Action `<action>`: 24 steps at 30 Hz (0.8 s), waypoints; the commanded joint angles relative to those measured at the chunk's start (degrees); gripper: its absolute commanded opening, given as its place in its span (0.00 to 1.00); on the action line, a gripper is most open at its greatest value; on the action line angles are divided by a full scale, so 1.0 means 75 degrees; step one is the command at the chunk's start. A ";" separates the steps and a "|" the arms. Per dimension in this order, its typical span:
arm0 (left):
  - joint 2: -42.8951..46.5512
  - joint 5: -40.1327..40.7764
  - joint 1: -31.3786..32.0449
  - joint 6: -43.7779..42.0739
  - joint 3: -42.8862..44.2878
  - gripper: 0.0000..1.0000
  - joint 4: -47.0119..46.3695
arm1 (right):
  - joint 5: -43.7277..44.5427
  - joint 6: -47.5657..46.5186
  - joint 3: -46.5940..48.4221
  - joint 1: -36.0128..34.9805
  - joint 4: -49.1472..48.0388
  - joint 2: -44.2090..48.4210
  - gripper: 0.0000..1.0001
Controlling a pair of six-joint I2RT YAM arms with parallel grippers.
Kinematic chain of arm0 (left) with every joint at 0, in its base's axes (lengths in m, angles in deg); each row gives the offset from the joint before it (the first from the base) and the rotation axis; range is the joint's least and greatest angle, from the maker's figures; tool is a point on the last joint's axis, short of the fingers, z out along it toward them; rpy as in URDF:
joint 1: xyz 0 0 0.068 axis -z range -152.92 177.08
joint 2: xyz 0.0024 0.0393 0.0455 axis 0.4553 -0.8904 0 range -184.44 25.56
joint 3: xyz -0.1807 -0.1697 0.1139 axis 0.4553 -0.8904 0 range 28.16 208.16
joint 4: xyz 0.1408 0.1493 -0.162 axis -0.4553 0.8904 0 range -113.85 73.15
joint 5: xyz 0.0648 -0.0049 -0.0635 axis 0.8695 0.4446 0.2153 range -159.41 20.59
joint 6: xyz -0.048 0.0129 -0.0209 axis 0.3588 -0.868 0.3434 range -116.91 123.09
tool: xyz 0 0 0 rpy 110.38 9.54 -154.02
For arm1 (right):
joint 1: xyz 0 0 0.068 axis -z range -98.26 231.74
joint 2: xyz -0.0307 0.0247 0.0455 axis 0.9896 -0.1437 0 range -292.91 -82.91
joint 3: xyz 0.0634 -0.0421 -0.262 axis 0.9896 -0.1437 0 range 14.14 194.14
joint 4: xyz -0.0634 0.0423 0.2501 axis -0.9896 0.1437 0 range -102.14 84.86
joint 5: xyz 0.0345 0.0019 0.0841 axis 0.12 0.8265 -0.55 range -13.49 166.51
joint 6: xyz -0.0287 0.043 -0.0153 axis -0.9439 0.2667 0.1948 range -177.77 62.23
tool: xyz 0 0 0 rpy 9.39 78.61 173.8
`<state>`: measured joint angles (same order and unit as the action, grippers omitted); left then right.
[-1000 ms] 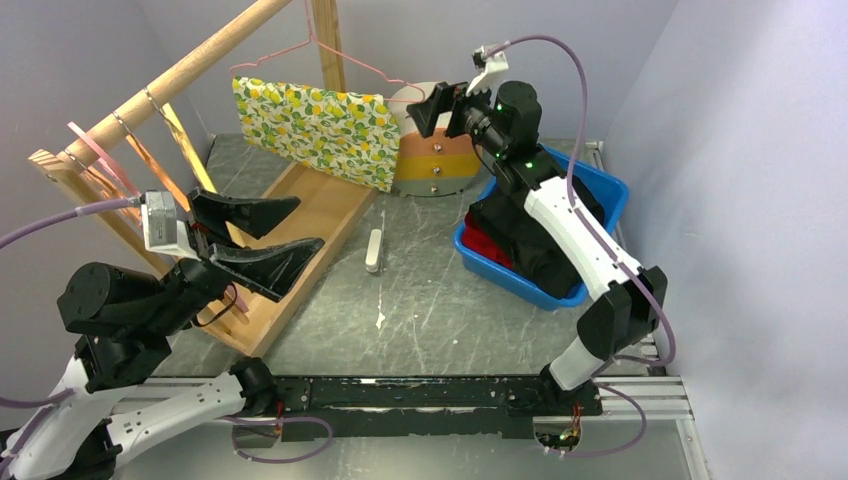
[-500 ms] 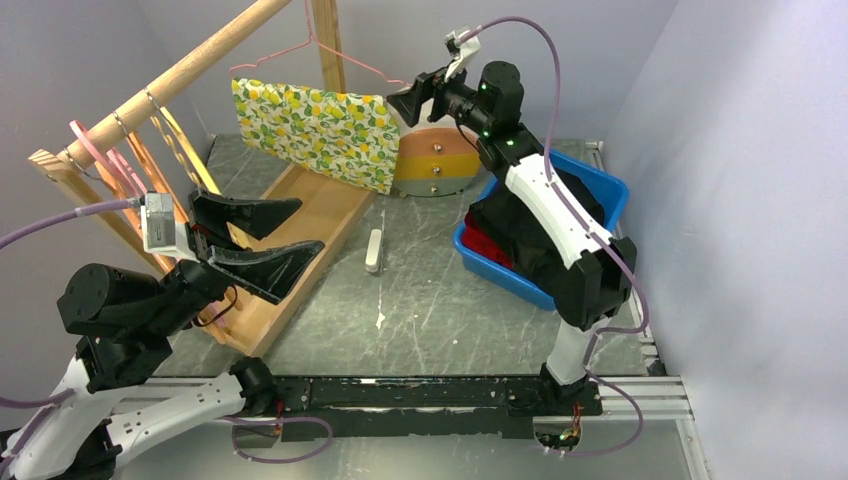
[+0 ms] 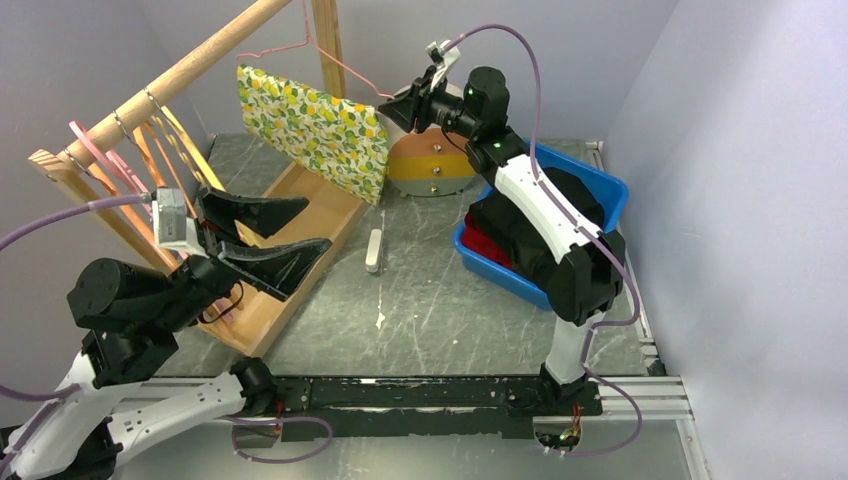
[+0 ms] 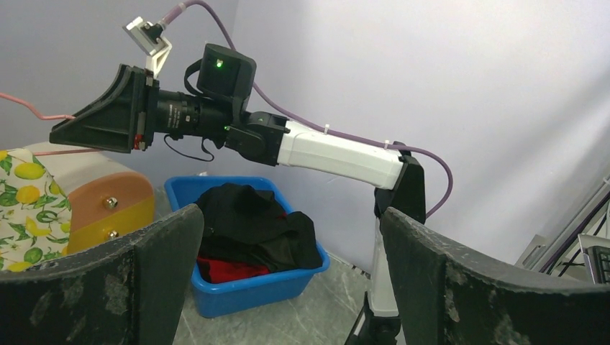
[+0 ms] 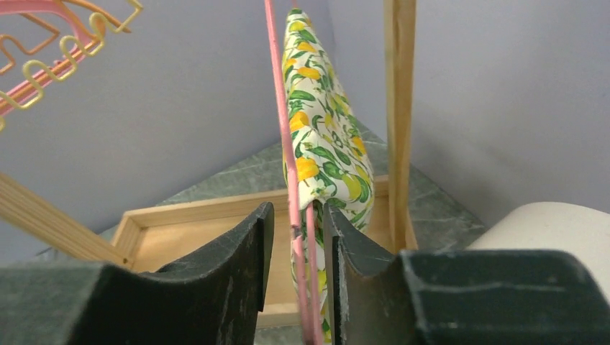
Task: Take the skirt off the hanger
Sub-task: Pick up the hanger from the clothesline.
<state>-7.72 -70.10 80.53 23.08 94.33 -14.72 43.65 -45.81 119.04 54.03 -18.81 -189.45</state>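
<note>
The skirt (image 3: 315,125), white with a lemon and leaf print, hangs on a pink wire hanger (image 3: 350,68) hooked over the wooden rail (image 3: 180,75). My right gripper (image 3: 385,110) is at the hanger's right end. In the right wrist view its jaws (image 5: 297,212) stand narrowly apart around the pink hanger wires (image 5: 280,108). The right finger touches the wire and the left finger shows a gap. The skirt (image 5: 324,136) hangs edge-on just beyond. My left gripper (image 3: 310,225) is wide open and holds nothing, high at the left, above the rack's base; its jaws (image 4: 291,215) face the blue bin.
A blue bin (image 3: 610,190) holding black and red clothes (image 3: 530,230) sits at the right under the right arm. A round orange and yellow drawer box (image 3: 430,165) stands behind the skirt. Several spare hangers (image 3: 150,150) hang on the rail over the wooden tray base (image 3: 320,205). A small white object (image 3: 374,250) lies mid-table.
My right arm has reached left to the hanger's end and its jaws have narrowed around the wire. The skirt has swung slightly. The left arm has barely moved.
</note>
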 commanded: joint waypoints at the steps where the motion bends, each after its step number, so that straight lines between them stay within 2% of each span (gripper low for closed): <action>1: -0.0182 -0.0193 0.0004 0.0008 0.0232 0.97 -0.0207 | -0.0103 0.0321 0.0140 -0.0030 -0.0316 -0.0161 0.34; 9: -0.0363 -0.0240 0.0000 0.0054 0.0339 0.97 -0.0198 | 0.0016 0.0140 0.0647 -0.0549 0.0106 -0.0477 0.34; 16: -0.0398 -0.0166 -0.0002 0.0019 0.0434 0.97 -0.0149 | 0.0564 -0.0117 0.0696 -0.1100 0.0350 -0.0428 0.16; 24: -0.0432 -0.0138 -0.0002 0.0018 0.0529 0.97 -0.0058 | 0.0725 0.0608 0.0870 -0.1394 -0.0478 -0.0165 0.00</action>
<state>-10.71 -70.25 80.53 23.08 96.89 -14.59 48.05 -44.32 122.69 44.39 -16.65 -192.71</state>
